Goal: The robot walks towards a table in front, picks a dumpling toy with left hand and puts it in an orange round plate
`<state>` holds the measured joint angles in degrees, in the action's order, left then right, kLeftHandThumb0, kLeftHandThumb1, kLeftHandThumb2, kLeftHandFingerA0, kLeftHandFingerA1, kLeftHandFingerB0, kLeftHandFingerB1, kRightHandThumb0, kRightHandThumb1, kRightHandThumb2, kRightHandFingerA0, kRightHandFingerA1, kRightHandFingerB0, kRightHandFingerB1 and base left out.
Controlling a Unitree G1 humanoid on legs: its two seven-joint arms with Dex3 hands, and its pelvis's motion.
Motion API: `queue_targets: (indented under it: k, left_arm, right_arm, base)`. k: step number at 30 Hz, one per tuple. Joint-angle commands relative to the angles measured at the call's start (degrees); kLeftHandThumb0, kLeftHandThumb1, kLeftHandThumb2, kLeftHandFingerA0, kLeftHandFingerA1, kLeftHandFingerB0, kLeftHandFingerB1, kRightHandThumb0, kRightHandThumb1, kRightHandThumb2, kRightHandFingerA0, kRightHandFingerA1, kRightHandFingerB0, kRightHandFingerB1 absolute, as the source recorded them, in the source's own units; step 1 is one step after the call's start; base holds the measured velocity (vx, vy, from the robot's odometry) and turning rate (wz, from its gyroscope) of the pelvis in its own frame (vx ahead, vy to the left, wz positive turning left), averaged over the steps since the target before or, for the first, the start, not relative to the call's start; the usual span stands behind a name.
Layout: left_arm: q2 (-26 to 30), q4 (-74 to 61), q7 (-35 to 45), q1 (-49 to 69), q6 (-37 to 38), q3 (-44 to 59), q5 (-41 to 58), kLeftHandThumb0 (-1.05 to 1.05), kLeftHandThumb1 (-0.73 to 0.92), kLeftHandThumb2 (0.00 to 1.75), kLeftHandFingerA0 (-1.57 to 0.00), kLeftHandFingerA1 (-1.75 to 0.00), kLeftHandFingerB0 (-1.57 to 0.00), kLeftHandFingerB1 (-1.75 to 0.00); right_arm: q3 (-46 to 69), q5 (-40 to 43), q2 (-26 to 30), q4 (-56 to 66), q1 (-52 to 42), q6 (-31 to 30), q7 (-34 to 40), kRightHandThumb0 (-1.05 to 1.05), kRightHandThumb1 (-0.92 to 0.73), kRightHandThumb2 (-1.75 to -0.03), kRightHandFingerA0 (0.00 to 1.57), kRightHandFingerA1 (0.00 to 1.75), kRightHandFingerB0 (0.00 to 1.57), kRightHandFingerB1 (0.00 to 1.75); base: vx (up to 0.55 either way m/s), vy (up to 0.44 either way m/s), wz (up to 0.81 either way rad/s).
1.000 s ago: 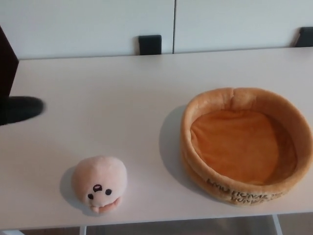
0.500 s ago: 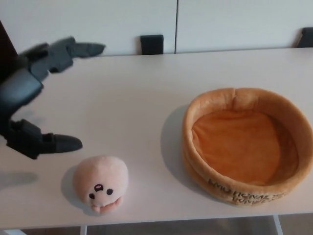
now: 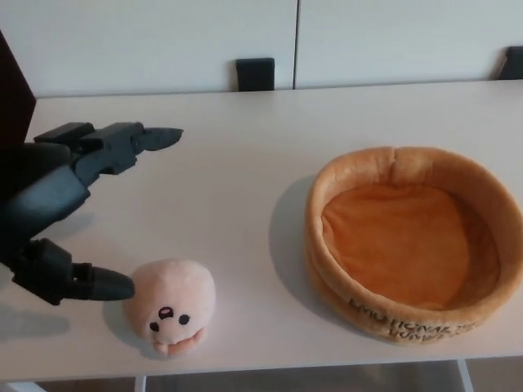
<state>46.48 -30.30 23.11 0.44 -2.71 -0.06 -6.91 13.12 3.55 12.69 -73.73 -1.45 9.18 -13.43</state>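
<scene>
A pale pink dumpling toy (image 3: pixel 170 306), round with a small stitched face, sits on the white bench (image 3: pixel 229 163) near its front edge, at about seven o'clock in the view. Just to its left, at about eight o'clock, is the robot's black left hand (image 3: pixel 69 208) — spread wide and holding nothing. The thumb (image 3: pixel 98 284) points right, its tip just beside the toy's left side; whether it touches cannot be told. The two thick fingers (image 3: pixel 131 143) reach out farther back, toward ten o'clock, well above the toy in the view and apart from it.

At about four o'clock lies the orange round plate (image 3: pixel 392 167), a soft plush dish with a raised rim and dark lettering on its near wall. Its hollow holds nothing, and it lies well apart from the toy.

Beyond the bench's far edge — at twelve o'clock — stands a white wall (image 3: pixel 163 41) with a small black block (image 3: pixel 256 74) at its foot. The right hand is out of sight.
</scene>
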Motion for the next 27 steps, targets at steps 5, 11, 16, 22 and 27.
queue_targets:
  k: [5, 11, 16, 22, 27]
  left_arm:
    - [-0.4, -0.5, 3.4, -1.4, -3.6, -2.0, -3.8, -0.79, 0.42, 0.54, -0.01, -0.39, 0.00, -0.32]
    - [-1.5, 1.0, 4.0, -3.9, -5.3, -5.5, -6.9, -0.76, 0.30, 0.69, -0.03, -0.37, -0.01, -0.25]
    - [-3.0, 3.6, 4.4, -6.3, -7.8, -9.4, -10.7, -0.73, 0.30, 0.66, -0.04, -0.35, -0.02, -0.25]
    - [-3.5, 5.6, 6.1, -8.0, -10.6, -13.1, -14.1, -0.73, 0.28, 0.67, -0.03, -0.33, -0.03, -0.26]
    - [-4.9, 6.3, 6.2, -8.4, -11.4, -15.0, -15.5, -0.75, 0.27, 0.64, -0.04, -0.33, -0.02, -0.29]
  right_arm:
    - [2.4, 2.0, 0.6, -0.1, 0.1, -0.9, -1.8, -0.23, -0.49, -0.56, 0.46, 0.94, 0.26, 0.61]
    - [0.3, -0.3, 1.1, 0.2, 0.4, -0.5, -0.1, -0.28, -0.47, -0.58, 0.60, 1.02, 0.27, 0.64]
    - [-1.2, -1.3, 1.2, -0.1, 0.3, -0.3, 1.1, -0.26, -0.47, -0.54, 0.62, 1.18, 0.31, 0.57]
    - [0.2, 0.7, 1.0, -0.1, 0.6, -0.9, -0.4, -0.28, -0.47, -0.54, 0.55, 0.91, 0.28, 0.61]
    - [1.6, 1.7, 0.7, -0.2, 1.2, -1.7, -0.7, -0.19, -0.48, -0.59, 0.77, 0.98, 0.28, 0.62]
  base:
    - [0.00, 0.000, 0.00]
    - [0.00, 0.000, 0.00]
    - [0.00, 0.000, 0.00]
    - [0.00, 0.000, 0.00]
    - [0.00, 0.000, 0.00]
